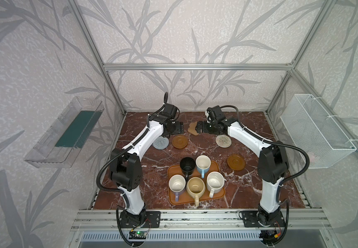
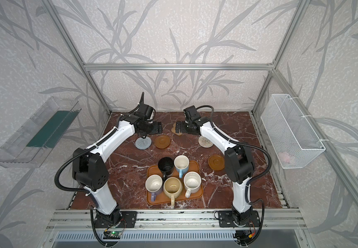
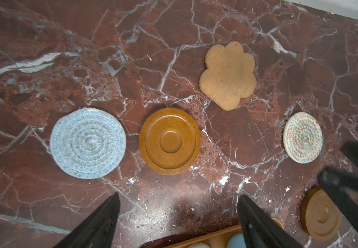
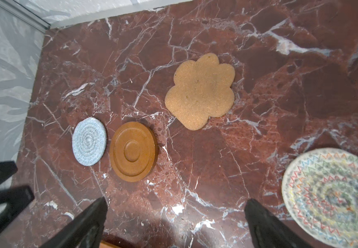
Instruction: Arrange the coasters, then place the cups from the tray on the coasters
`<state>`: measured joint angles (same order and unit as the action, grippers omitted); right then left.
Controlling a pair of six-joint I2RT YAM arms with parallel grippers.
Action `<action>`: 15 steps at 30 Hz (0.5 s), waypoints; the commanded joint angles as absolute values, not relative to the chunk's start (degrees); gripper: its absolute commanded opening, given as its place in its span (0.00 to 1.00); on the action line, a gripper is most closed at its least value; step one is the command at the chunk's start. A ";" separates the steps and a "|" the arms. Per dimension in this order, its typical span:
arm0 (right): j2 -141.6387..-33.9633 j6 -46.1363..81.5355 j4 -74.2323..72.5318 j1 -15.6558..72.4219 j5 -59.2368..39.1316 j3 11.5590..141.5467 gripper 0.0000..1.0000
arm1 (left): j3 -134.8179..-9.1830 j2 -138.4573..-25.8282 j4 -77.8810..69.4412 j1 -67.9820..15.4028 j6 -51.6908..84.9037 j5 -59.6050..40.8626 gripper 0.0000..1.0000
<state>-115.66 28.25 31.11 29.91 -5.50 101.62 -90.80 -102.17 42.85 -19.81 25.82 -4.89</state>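
Nearest the rail, five handled ceramic mugs [image 1: 196, 186] stand crowded on the flat orange-brown tray [image 1: 215, 166], none yet lifted. Beyond it, on the red marble tabletop [image 1: 152, 171], a brown wooden disc coaster [image 1: 236, 162] lies on the right arm's side, well apart from a loose row of the grey woven round coaster [image 1: 160, 143], the second brown wooden disc [image 1: 180, 141] and the cream woven round coaster [image 1: 223, 141]. Farthest back, the tan flower-shaped cork coaster [image 1: 193, 128] lies flat between the left gripper [image 3: 178, 196] and the right gripper [image 4: 177, 200], both hovering with jaws spread and empty. The arranging looks unfinished. The next move likely calls for a low pinch on the thin cork edge, to bring it into line before any mug travels.
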 commanded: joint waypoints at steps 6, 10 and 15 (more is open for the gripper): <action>-131.37 25.40 46.57 30.05 0.92 121.66 1.00 | -84.75 -97.70 38.65 -18.71 27.51 -9.93 0.88; -137.85 22.63 50.67 29.82 3.92 130.18 0.97 | -82.91 -96.29 38.38 -18.65 28.18 -9.96 0.88; -144.82 20.13 54.41 29.06 3.56 140.18 0.90 | -81.02 -95.47 37.18 -18.72 29.09 -11.41 0.88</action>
<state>-142.63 22.48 49.47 29.61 2.50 135.48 -81.80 -97.56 38.26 -18.68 28.12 -10.37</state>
